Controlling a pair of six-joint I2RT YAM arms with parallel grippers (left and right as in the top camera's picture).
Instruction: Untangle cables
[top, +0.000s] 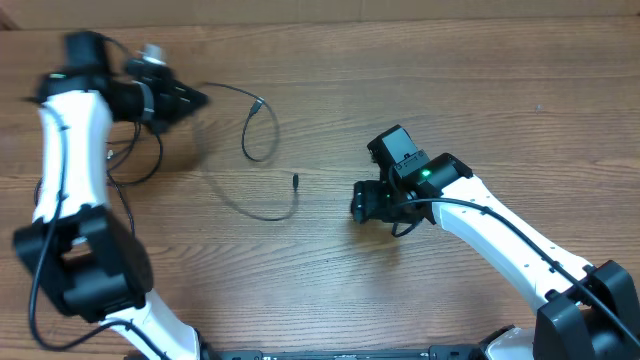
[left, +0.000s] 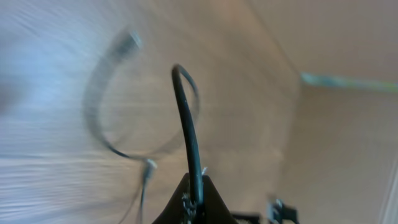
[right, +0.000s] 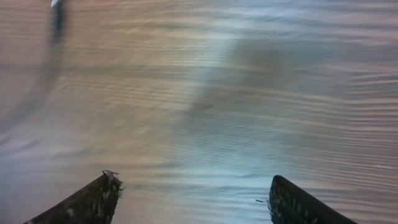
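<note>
Cables (top: 265, 217), apparently two; plugs (top: 259, 101), at least three.

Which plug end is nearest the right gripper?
The plug ending the lower cable, just left of the right gripper. The other plugs sit farther away, nearer the left gripper.

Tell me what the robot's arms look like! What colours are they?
The left arm and right arm are white tubes with chunky black joints. The left gripper and right gripper are black, with dark wedge fingers. A thick black cable runs along the right arm, and a small green light glows near its wrist.
</note>
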